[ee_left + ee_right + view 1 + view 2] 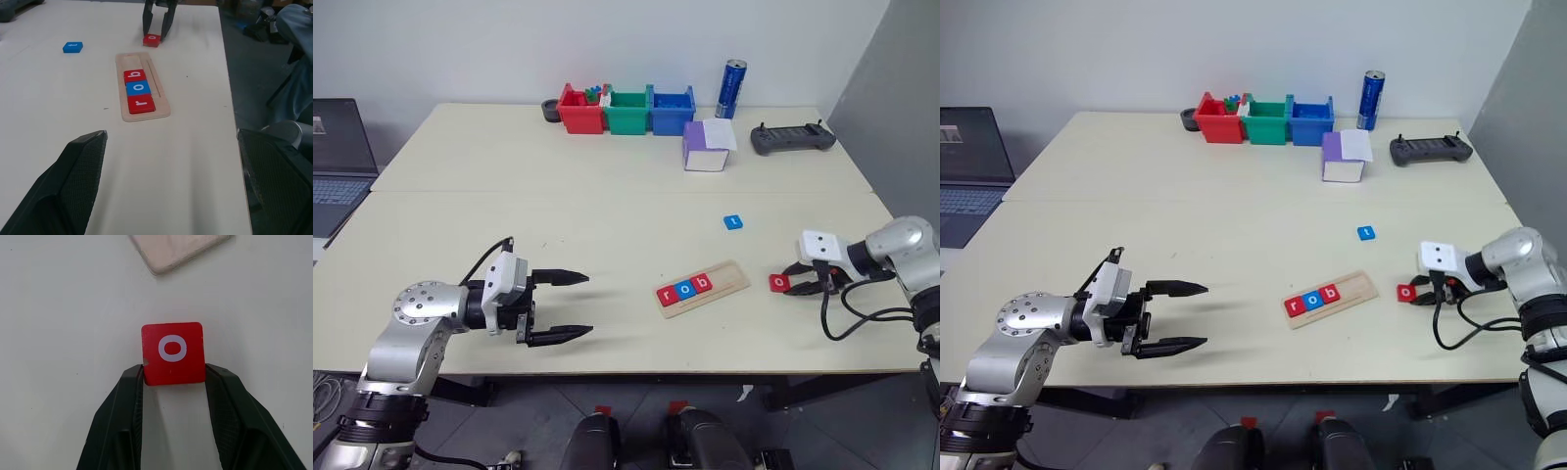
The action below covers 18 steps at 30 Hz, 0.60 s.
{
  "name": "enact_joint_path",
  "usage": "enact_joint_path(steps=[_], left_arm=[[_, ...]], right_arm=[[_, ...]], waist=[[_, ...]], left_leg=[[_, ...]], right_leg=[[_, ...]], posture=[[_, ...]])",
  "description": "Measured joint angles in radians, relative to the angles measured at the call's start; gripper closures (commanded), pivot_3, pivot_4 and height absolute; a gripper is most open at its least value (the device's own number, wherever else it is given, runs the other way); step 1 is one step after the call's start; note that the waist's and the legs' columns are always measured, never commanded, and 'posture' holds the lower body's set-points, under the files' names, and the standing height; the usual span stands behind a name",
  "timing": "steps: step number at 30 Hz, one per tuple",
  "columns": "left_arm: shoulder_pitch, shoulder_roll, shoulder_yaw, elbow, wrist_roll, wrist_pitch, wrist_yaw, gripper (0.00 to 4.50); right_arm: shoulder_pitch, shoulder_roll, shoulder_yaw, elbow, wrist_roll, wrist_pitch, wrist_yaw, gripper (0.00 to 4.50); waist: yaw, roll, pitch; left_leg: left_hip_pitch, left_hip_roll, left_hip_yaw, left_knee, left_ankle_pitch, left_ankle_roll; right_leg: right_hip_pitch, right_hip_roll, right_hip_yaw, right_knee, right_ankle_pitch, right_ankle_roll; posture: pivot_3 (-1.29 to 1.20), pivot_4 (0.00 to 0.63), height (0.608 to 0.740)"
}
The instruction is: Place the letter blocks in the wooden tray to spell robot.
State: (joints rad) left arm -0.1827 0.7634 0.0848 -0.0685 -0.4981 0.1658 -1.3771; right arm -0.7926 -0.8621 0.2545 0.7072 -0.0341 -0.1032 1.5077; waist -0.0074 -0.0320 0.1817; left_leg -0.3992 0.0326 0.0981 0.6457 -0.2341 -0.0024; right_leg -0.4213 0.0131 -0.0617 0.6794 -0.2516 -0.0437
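Observation:
The wooden tray (731,278) lies slantwise near the table's front, right of centre. Three letter blocks fill its left end: a red r (668,294), a blue o (685,289) and a red b (703,283). Its right end is bare. A blue t block (733,222) lies flat farther back. Just right of the tray a red o block (172,351) rests on the table, and my right gripper (174,371) is shut on it, one finger against each side. My left gripper (588,305) hovers open at the front left, holding nothing.
Red (579,111), green (627,113) and blue (672,111) bins line the back edge, with a blue can (733,88) beside them. A purple and white box (708,147) and a black controller (792,139) sit at the back right. A laptop (340,162) is at the far left.

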Motion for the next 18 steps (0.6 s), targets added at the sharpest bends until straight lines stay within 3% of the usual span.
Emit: enact_joint_path(steps=[3,7,18], left_arm=[[-0.017,0.0,-0.001,0.0,0.0,0.001,0.0,0.0],[-0.024,0.0,-0.002,0.001,0.001,0.002,0.001,0.0],[-0.021,-0.003,-0.004,-0.002,0.002,0.002,0.014,0.0]], right_arm=[[-0.032,0.023,-0.028,-0.136,0.075,0.085,0.018,3.05],[-0.068,0.073,0.016,-0.211,0.064,0.085,0.021,3.05],[-0.17,0.173,0.181,-0.013,-0.07,-0.086,0.022,3.05]], waist=[[-0.002,0.0,0.0],[0.001,0.0,0.0],[0.003,0.0,0.0]], left_leg=[[0.0,0.001,-0.001,-0.001,0.0,0.0],[0.0,0.001,-0.002,-0.001,0.0,0.0],[-0.001,0.0,-0.001,-0.001,0.0,0.0]], right_leg=[[0.0,0.001,-0.002,0.0,-0.001,-0.001],[0.0,0.001,-0.002,0.0,-0.001,-0.002],[0.0,0.0,-0.002,0.0,-0.001,-0.002]], posture=[[0.0,0.15,0.74],[0.0,0.15,0.74],[0.0,0.15,0.74]])
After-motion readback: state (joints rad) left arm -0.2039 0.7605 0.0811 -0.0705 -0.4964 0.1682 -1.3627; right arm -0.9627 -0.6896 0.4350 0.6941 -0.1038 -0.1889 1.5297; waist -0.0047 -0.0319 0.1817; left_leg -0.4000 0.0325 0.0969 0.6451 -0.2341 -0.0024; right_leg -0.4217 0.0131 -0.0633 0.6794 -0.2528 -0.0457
